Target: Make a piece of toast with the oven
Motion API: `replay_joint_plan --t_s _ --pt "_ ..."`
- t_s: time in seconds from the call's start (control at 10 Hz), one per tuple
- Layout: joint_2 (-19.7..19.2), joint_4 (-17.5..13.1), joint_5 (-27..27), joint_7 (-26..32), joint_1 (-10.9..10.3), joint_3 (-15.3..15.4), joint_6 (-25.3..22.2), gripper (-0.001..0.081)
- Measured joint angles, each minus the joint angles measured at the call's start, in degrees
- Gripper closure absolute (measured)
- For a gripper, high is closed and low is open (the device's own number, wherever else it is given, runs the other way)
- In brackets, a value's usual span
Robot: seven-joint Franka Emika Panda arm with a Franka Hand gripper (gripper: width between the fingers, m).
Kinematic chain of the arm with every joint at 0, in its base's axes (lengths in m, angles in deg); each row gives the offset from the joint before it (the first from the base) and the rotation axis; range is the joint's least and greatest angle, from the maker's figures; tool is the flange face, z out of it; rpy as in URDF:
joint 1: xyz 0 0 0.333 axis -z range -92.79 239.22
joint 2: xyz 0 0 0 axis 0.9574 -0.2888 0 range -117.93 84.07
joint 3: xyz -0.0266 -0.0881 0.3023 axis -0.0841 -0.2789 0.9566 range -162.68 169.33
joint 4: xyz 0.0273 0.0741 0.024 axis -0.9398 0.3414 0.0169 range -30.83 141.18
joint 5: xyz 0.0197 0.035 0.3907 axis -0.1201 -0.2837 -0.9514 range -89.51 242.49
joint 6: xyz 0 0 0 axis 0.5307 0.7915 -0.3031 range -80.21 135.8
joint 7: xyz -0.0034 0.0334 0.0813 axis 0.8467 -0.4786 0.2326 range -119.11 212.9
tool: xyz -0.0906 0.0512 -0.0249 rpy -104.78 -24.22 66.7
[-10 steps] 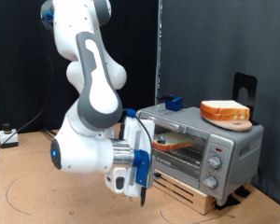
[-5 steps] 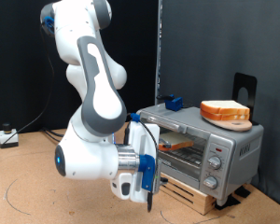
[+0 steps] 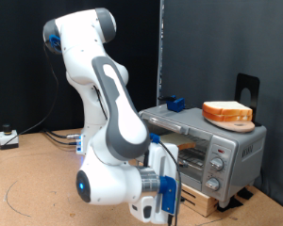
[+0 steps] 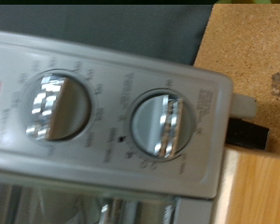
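Note:
The silver toaster oven [image 3: 220, 143] stands on a wooden slat base [image 3: 200, 197] at the exterior view's right. A pale bread slice [image 3: 186, 144] shows inside it on the rack, behind the front. My gripper [image 3: 166, 198] hangs low in front of the oven's lower left corner, close to the base; nothing shows between its fingers. The wrist view shows the oven's control panel up close with two round silver knobs [image 4: 56, 105] [image 4: 164, 122]; the fingers do not show there.
A thicker stack of bread slices [image 3: 227, 113] lies on the oven's top, and a small blue block [image 3: 174, 102] sits at its back left corner. A black stand [image 3: 246, 89] rises behind. The brown cork floor [image 3: 28, 179] spreads to the left.
My arm has swung down and to the right. The gripper has dropped from the oven door's height to near the wooden base, closer to the oven front.

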Motion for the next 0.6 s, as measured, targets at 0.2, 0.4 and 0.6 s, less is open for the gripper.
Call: replay_joint_plan --t_s 0.2,0.4,0.6 --pt "-3.2 -2.1 0.0 0.0 -2.5 0.1 1.6 0.0005" --pt "-6.0 -4.0 0.0 0.0 -4.8 0.5 2.5 0.0005" --pt "-7.6 -4.8 -0.1 0.2 -6.5 1.2 2.7 0.0005"
